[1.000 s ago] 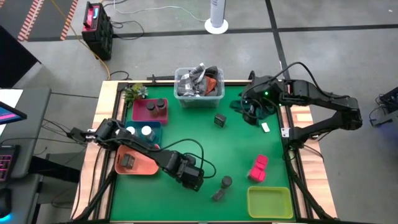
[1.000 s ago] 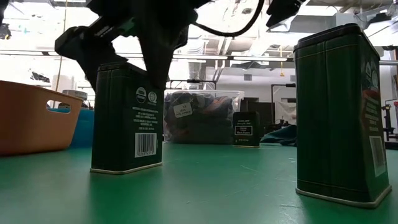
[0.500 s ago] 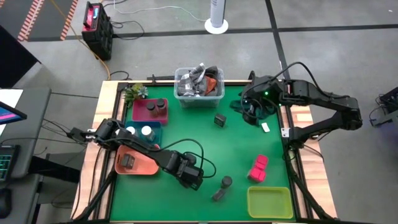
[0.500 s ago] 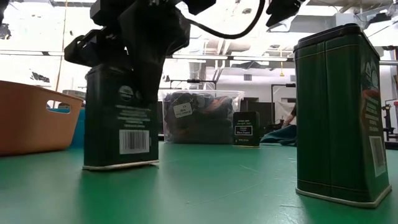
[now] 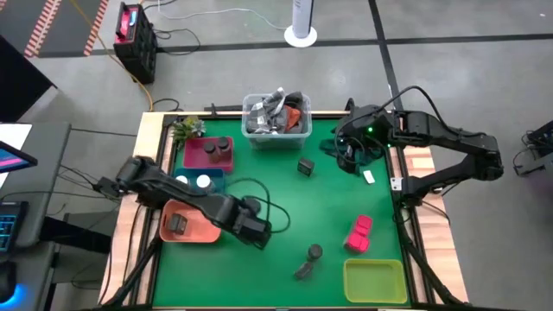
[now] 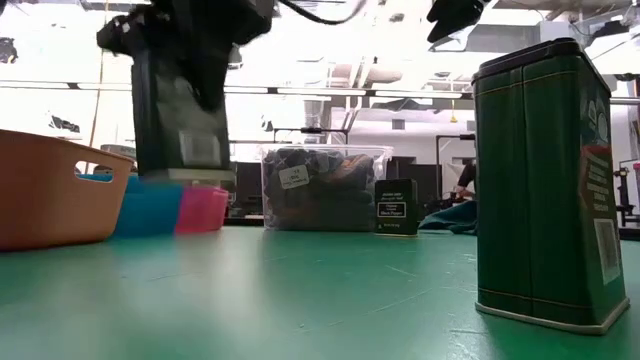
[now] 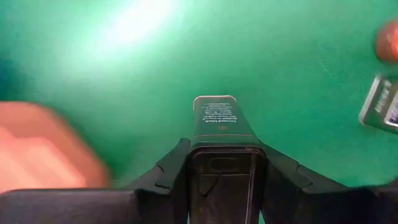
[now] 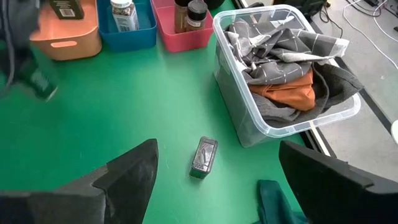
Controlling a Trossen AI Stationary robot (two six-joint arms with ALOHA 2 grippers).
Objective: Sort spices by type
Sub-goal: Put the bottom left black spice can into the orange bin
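My left gripper (image 5: 255,228) is shut on a dark green boxy spice tin (image 6: 180,112), held in the air right of the orange tray (image 5: 200,233), which has one tin (image 5: 177,223) in it. My right gripper (image 5: 350,158) hangs open at the far right, above the table near another tin (image 8: 203,157) standing on the mat. White-topped jars (image 5: 193,182) stand in the blue tray and dark jars (image 5: 216,147) in the pink tray. Two pink blocks (image 5: 359,233), a dark round jar (image 5: 315,252) and a tin (image 5: 302,271) rest on the mat near the front. My left gripper pinches the tin's upper end (image 7: 222,163) between its two fingers (image 7: 175,167), one on each of two opposite sides. The fingers come from above, pointing down. The tin hangs roughly upright below them, its bottom (image 6: 185,172) lifted clear of the table.
A clear bin (image 5: 276,121) of cloths stands at the far edge. A yellow tray (image 5: 374,281) sits at the near right corner. A small plant (image 5: 186,128) is at the far left corner. Bare green mat (image 5: 285,203) lies in the middle.
My left gripper has shut on the tin, lifted it clear of the table and carried it toward the left and far edges, nearer the orange tray. The tin has stayed roughly upright.
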